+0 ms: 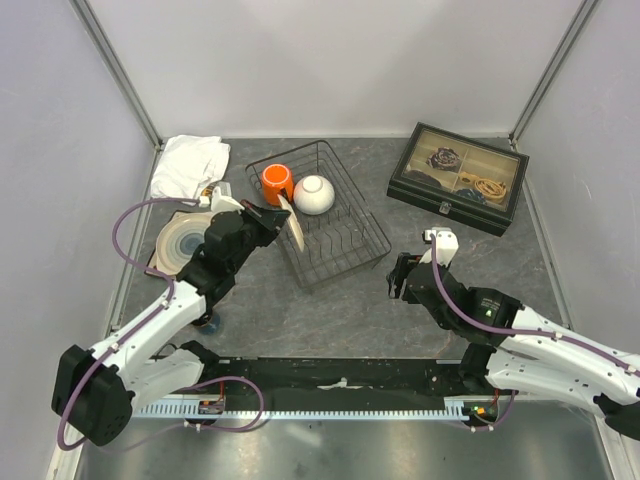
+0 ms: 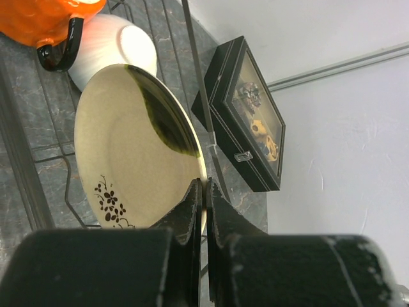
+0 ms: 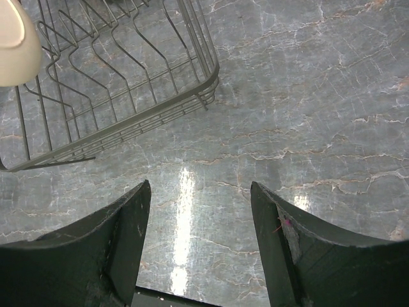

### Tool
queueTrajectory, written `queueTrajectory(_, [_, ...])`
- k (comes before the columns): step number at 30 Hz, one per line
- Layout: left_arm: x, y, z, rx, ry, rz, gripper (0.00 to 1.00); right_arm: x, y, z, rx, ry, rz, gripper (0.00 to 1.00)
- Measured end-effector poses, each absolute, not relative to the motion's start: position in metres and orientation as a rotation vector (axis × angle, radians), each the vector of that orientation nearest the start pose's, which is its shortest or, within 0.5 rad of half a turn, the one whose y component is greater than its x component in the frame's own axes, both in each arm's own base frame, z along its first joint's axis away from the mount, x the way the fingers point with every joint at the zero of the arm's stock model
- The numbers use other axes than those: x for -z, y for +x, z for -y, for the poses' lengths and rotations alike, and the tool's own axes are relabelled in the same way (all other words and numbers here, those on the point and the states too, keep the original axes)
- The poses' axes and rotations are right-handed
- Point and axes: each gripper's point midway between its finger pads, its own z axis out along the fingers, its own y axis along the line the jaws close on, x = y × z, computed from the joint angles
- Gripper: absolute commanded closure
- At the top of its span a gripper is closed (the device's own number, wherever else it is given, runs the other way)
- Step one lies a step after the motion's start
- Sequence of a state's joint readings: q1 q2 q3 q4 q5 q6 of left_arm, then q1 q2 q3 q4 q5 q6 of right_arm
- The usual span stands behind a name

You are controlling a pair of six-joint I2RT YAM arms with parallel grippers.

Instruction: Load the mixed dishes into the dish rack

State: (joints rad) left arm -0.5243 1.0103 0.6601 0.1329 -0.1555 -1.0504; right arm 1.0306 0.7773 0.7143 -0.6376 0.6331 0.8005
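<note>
Left tool (image 2: 204,187) is clamped on the edge of the flowered plate (image 2: 134,147), holding it nearly upright over the left side of the rack (image 1: 338,246), perhaps touching wire. Right tool (image 3: 199,192) hangs, jaws apart, above the bench (image 3: 307,96).

Mug (image 1: 277,182) and bowl (image 1: 314,194) sit far back in the dish rack (image 1: 345,270), cloth (image 1: 190,165) behind-left of it, box (image 1: 458,178) to its right.

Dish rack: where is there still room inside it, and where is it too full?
The near half of the dish rack, the prong slots beside the flower plate, is bare. The far end is crowded: orange mug and white bowl side by side. Bare table lies between rack and black box.
</note>
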Motion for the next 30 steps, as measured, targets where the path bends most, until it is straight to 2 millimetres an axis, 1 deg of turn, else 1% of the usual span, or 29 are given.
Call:
queueTrajectory(3, [-0.228,0.317,0.193,0.967,-0.61,-1.808,0.98,-0.17,0.192,-0.165,-0.353,0.075,-2.139,0.28])
queueTrajectory(10, [-0.204,0.311,0.192,0.953,-0.622,-1.854,0.98,-0.168,0.191,-0.164,-0.349,0.074,-2.142,0.28])
queueTrajectory(20, [-0.197,0.307,0.193,0.972,-0.627,-1.863,0.98,-0.162,0.19,-0.162,-0.337,0.075,-2.154,0.28])
queueTrajectory(25, [-0.192,0.304,0.193,0.982,-0.637,-1.873,0.98,-0.162,0.19,-0.162,-0.338,0.075,-2.153,0.28])
queueTrajectory(30, [-0.191,0.302,0.197,1.01,-0.64,-1.883,0.99,-0.164,0.189,-0.16,-0.349,0.082,-2.146,0.27])
